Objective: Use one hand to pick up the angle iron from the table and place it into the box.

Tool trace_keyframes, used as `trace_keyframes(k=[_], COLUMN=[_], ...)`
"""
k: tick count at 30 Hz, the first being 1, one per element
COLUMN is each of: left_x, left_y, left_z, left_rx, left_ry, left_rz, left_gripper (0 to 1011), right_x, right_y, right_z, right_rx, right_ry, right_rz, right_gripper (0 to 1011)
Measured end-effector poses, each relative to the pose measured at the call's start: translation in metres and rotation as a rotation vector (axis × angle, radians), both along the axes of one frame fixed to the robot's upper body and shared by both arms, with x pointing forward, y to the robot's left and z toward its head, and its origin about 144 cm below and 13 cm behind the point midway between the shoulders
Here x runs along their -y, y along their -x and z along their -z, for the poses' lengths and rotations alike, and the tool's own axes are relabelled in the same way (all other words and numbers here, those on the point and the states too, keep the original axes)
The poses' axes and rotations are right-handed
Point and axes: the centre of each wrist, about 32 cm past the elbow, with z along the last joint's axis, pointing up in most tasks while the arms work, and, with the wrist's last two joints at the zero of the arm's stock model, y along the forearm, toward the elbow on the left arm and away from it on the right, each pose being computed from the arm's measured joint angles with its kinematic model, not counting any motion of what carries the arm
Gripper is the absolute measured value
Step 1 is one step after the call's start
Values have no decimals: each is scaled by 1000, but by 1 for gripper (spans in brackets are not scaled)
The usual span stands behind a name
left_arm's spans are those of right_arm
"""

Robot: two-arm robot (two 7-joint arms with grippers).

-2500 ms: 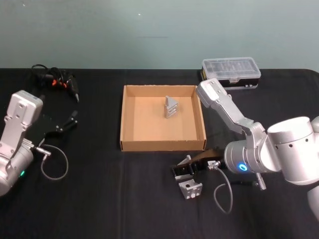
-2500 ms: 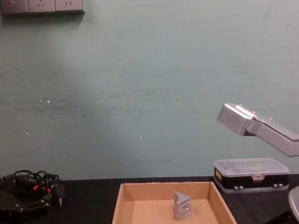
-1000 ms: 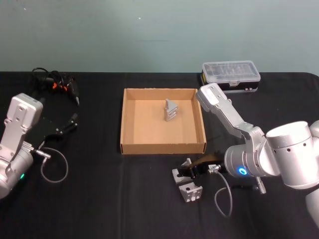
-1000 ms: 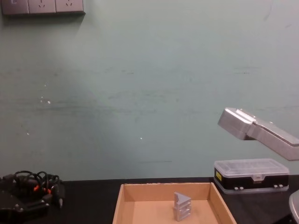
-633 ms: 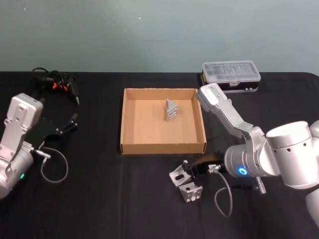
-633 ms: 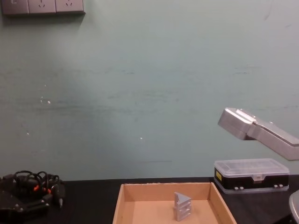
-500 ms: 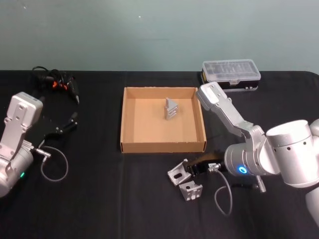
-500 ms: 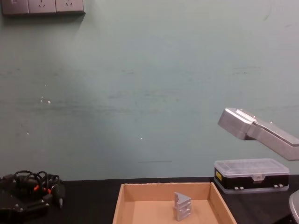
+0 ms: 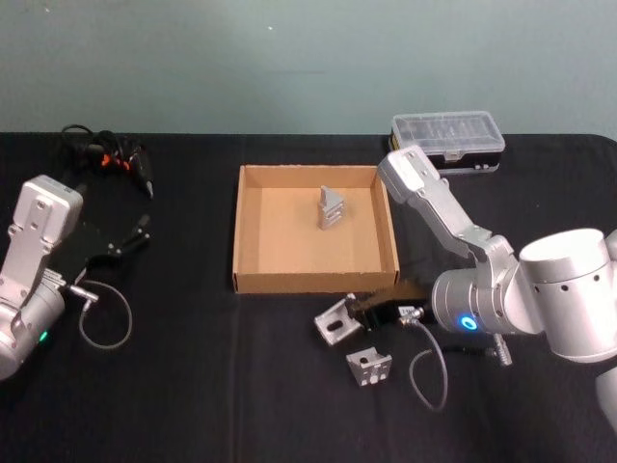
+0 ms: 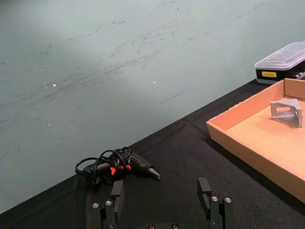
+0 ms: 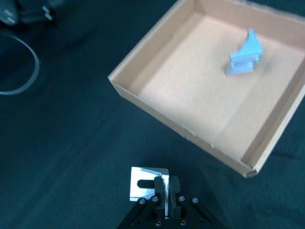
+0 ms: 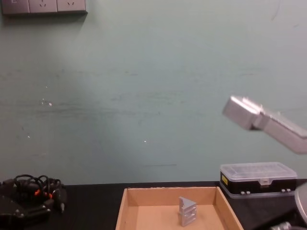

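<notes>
Gripping the angle iron point(image 9: 334, 323) by one flange, my right claw point(image 9: 357, 313) is closed on it at six o'clock of the box point(image 9: 313, 283), just outside the near wall and not touching the cardboard. I cannot tell whether the piece clears the counter point(image 9: 212, 386) or rests on it. In the right wrist view its slotted face is turned up toward the camera, with black counter all around it. A second angle iron point(image 9: 369, 367) lies on the counter at five o'clock of the held one, near it but apart. A third angle iron point(image 9: 331, 207) stands upright inside the box, toward the far wall. At two o'clock of the box sits a black case point(image 9: 446, 136) with a clear lid, and at ten o'clock a hot glue gun with tangled cable. My left claw point(image 9: 135, 236) is parked at nine o'clock, well away from the box, its fingers point(image 10: 204, 189) spread open and holding nothing.
</notes>
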Motion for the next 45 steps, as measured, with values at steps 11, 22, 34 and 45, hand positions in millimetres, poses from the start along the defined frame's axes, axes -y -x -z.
trace_keyframes(k=[11,22,34,45], left_x=[0,0,0,0], left_y=[0,0,0,0], left_z=[0,0,0,0], left_rx=[0,0,0,0], left_ry=[0,0,0,0], left_rz=[0,0,0,0], left_gripper=[1011,1011,1011,1011], right_x=[-6,-23,-51,-65], right_y=[-6,-50,-99,-125], right_z=[-32,-37,-24,-15], right_rx=[125,154,133,141], right_ry=[-34,-12,101,139], right_rz=[-46,-26,-17,-17], right_gripper=[71,70,71,70])
